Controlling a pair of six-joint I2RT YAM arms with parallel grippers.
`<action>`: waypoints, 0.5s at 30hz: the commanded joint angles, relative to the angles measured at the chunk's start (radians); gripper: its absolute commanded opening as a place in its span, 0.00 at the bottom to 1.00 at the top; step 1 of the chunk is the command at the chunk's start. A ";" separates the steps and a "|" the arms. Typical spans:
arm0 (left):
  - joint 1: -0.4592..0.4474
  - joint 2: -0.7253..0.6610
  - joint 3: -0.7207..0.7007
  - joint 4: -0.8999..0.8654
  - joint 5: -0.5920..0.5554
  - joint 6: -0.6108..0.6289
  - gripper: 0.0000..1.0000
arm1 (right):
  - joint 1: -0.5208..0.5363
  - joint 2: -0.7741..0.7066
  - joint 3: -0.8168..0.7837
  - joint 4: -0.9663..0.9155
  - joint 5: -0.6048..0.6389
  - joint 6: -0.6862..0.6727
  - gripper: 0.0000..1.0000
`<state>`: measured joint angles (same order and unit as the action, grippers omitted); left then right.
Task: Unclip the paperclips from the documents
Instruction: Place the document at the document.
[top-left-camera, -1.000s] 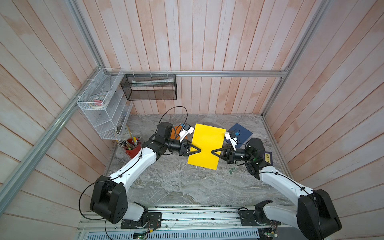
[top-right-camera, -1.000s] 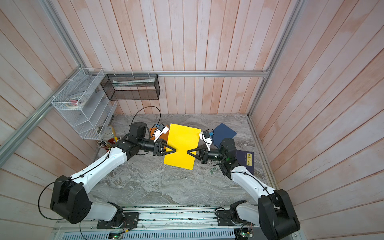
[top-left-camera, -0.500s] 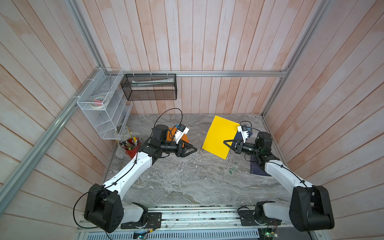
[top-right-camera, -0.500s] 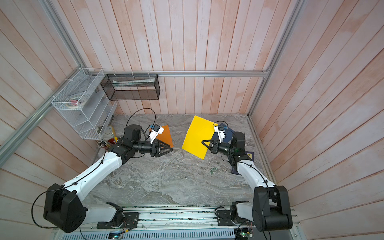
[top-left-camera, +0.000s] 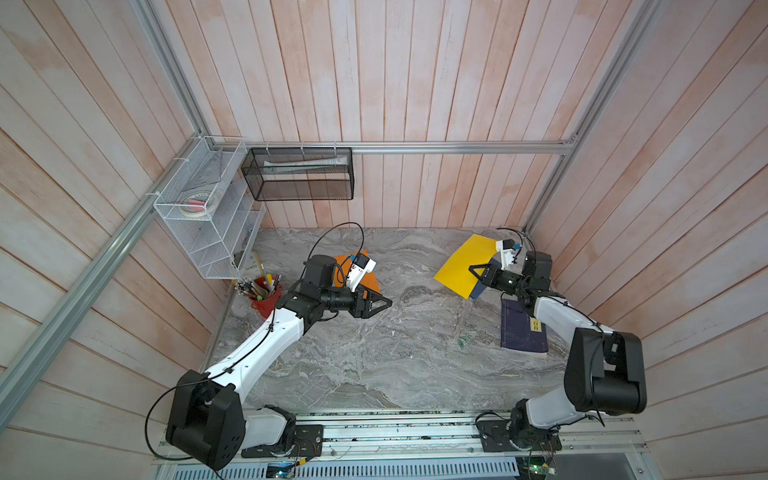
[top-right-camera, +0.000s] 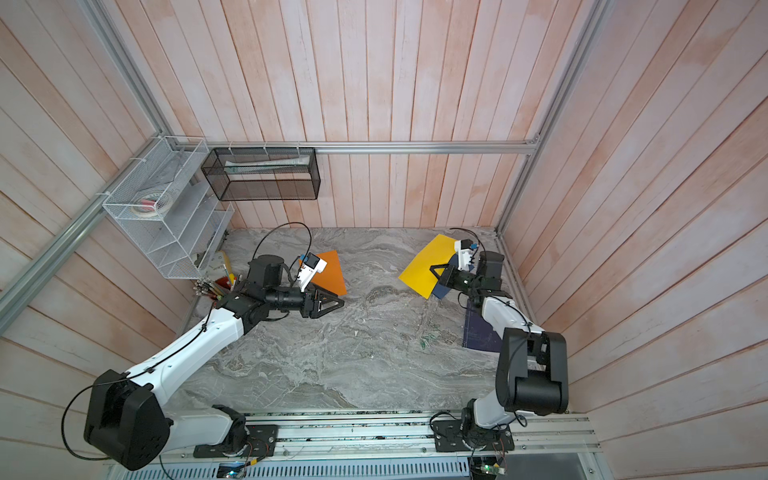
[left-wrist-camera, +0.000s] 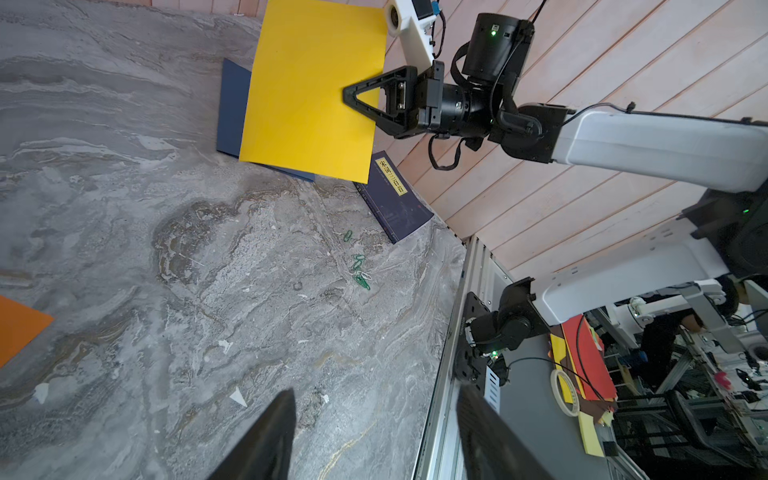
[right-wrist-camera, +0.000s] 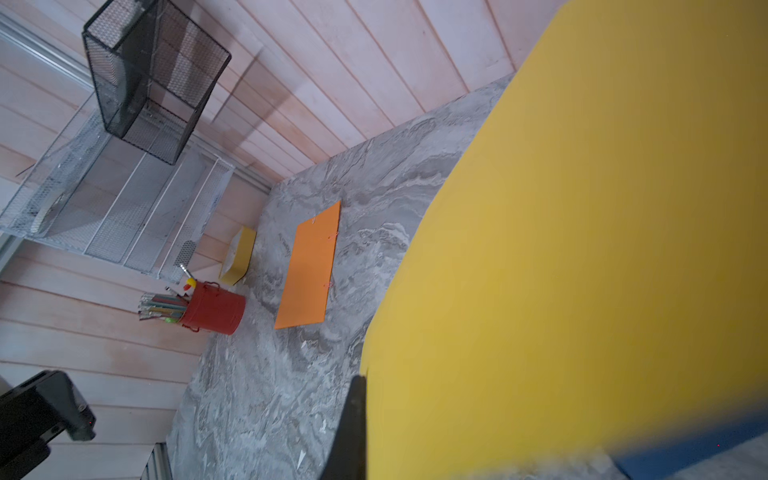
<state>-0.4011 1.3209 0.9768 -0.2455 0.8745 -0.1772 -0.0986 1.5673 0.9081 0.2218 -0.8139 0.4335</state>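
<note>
Jaws of the right end effector (left-wrist-camera: 348, 94) are pressed together on one edge of the yellow sheet (left-wrist-camera: 309, 95). They pinch it so that it hangs tilted, raised off the worktop (top-left-camera: 374, 365) on the pinched side. Directly under that end effector and the raised sheet lies the dark blue sheet (left-wrist-camera: 232, 108), flat, with a long strip showing past the yellow edge. Behind the right end effector, towards its arm's base, the navy book (left-wrist-camera: 395, 199) with a gold label lies flat near the wall. Whether the yellow sheet's lower corner touches it cannot be told.

The left end effector (left-wrist-camera: 374, 436) hovers over bare worktop, well apart from the right one, its fingers (left-wrist-camera: 270, 436) spread with nothing between them. Just beside it, partly hidden by its wrist camera in both top views, the orange sheet (top-right-camera: 328, 272) lies flat. The right wrist view shows two pink paperclips (right-wrist-camera: 331, 237) on one long edge of that sheet and a paler one at a corner. A small cluster of loose paperclips (left-wrist-camera: 359, 270), mostly green with one silvery, lies on the worktop ahead of the left end effector, between it and the navy book. A red pot of pens (top-left-camera: 264, 297) stands behind the left end effector, beside its arm and close to the wall.
</note>
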 joint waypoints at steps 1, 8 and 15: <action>0.006 -0.024 -0.020 0.020 -0.041 -0.012 0.66 | -0.028 0.073 0.067 -0.027 0.032 -0.002 0.00; 0.006 -0.028 -0.027 0.007 -0.073 -0.004 0.73 | -0.073 0.235 0.174 -0.059 0.042 0.014 0.00; 0.009 -0.007 -0.011 0.002 -0.089 -0.002 0.74 | -0.102 0.348 0.233 -0.148 0.066 0.002 0.00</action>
<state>-0.3985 1.3125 0.9615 -0.2466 0.8021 -0.1852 -0.1875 1.8854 1.1118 0.1425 -0.7677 0.4435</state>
